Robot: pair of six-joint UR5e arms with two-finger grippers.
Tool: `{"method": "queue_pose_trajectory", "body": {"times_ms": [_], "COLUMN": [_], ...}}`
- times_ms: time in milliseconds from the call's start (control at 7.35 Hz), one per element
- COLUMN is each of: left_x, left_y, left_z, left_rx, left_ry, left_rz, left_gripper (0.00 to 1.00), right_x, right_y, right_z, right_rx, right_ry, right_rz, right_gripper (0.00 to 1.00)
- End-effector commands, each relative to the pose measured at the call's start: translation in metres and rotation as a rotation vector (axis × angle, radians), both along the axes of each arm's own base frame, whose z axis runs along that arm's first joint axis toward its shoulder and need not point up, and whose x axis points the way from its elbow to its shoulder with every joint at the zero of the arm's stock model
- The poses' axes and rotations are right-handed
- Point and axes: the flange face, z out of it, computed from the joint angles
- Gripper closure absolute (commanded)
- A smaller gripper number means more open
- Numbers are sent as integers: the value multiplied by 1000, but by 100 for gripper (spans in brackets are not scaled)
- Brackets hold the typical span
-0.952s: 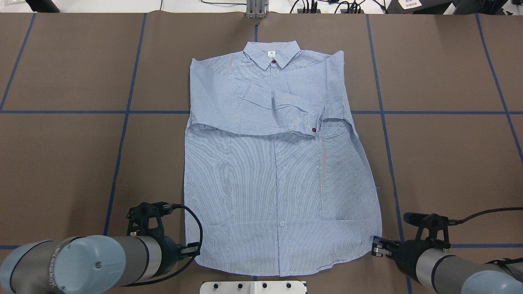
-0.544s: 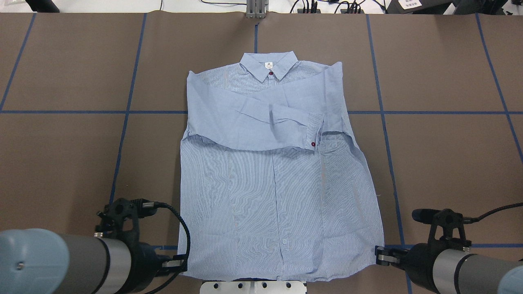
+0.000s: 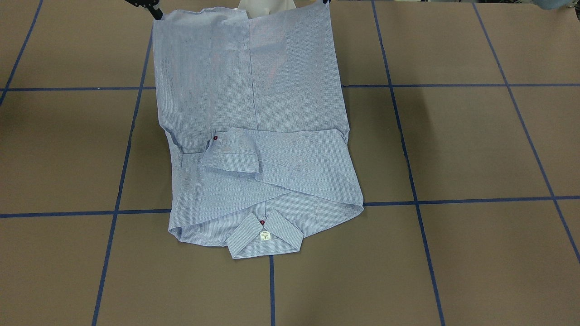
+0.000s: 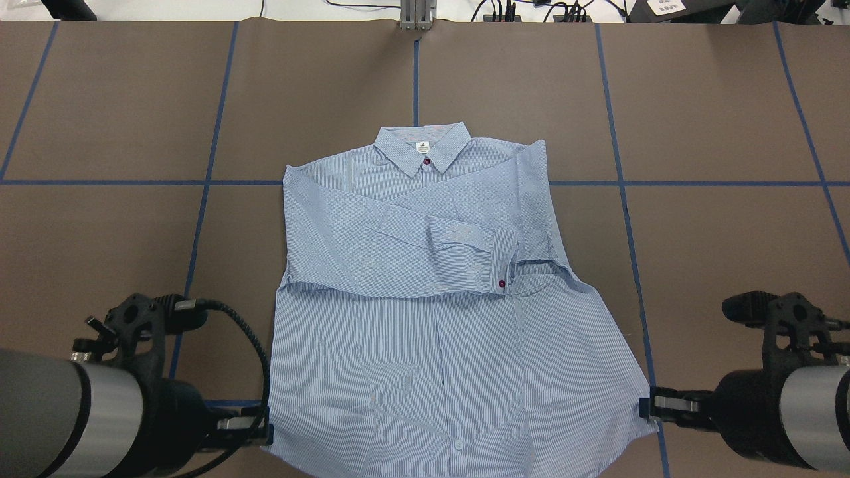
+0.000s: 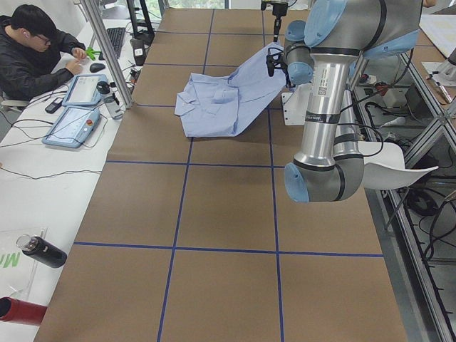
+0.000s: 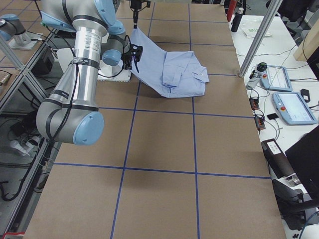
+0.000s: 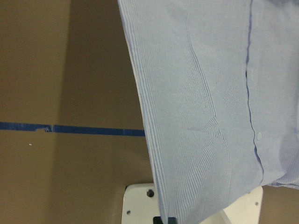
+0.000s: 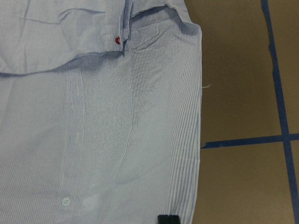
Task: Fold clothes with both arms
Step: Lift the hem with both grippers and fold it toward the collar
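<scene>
Brown table (image 4: 99, 99) with blue tape lines (image 4: 206, 199), seen from overhead: shirt (image 4: 425, 332) spread between the two hands, sleeves crossed over the chest, cuff (image 4: 501, 255) on top. Left hand (image 4: 265, 425) is clamped on the hem corner nearest it, right hand (image 4: 647, 403) clamped on the other corner. The shirt body runs away from both hands, collar (image 4: 422, 149) at the end farthest from them. Front-facing view: hem raised at the robot side, hands mostly cut off by the frame edge, collar end flat on the table. Both side views: cloth slopes up from the table to the hands, so only the hem end is lifted. Left wrist view: a fingertip at the frame bottom pinches the striped edge, white base (image 7: 140, 205) beneath it. Right wrist view: same pinch, fabric fanning out ahead of that hand. Probably both corners are held so the hem stays taut and level for carrying over toward the collar.
</scene>
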Motion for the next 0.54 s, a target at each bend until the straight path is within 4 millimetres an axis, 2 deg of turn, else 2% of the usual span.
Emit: {"method": "queue_pose_trajectory", "body": {"times_ms": [0, 136, 272, 408], "left_x": [42, 40, 16, -8], "left_y": [-76, -120, -154, -178], "left_z": [5, 9, 12, 11], "left_rx": [14, 76, 99, 139], "left_ry": [-81, -118, -133, -141], "left_rz": [-128, -170, -238, -276], "left_gripper": [100, 100, 100, 100], "right_x": [-42, -60, -58, -46], "right_y": [-70, -107, -149, -190], "right_z": [-3, -20, -30, -34], "right_rx": [37, 79, 95, 111], "right_ry": [44, 74, 109, 125], "right_rz": [91, 120, 181, 211], "right_gripper": [100, 100, 100, 100]}}
